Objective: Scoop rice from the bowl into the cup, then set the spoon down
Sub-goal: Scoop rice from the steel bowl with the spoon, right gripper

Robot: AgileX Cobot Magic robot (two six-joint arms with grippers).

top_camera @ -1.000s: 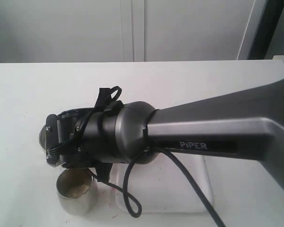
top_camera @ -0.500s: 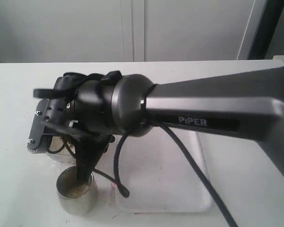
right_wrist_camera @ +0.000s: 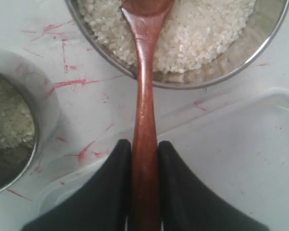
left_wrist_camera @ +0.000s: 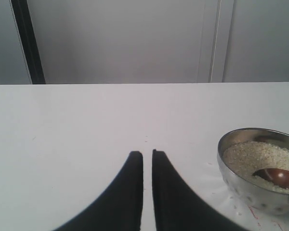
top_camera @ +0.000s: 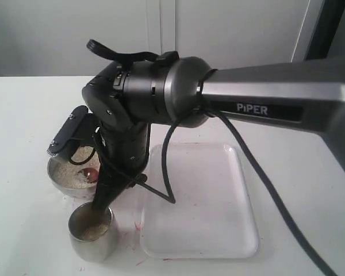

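The steel bowl (right_wrist_camera: 267, 41) holds white rice (right_wrist_camera: 202, 33). The wooden spoon (right_wrist_camera: 145, 110) lies with its oval end in that rice, its handle running back over the rim. My right gripper (right_wrist_camera: 144, 144) is shut on the handle, over the edge of a clear tray. The steel cup (right_wrist_camera: 45, 115) stands beside the handle with rice (right_wrist_camera: 7, 120) inside. In the exterior view the spoon's end (top_camera: 91, 174) shows in the bowl (top_camera: 60, 184), the right gripper (top_camera: 102, 204) is just above the cup (top_camera: 92, 238). My left gripper (left_wrist_camera: 147, 154) is slightly open and empty, to the left of the bowl (left_wrist_camera: 250, 192).
A clear plastic tray (top_camera: 207, 230) lies right of the cup and bowl. Red marks (right_wrist_camera: 70, 83) stain the white table (top_camera: 23, 115) between cup and bowl. The right arm (top_camera: 264, 106) spans the scene from the right. A wall stands behind the table.
The right wrist has swung up and turned, uncovering the bowl. The spoon now shows in the rice in the bowl.
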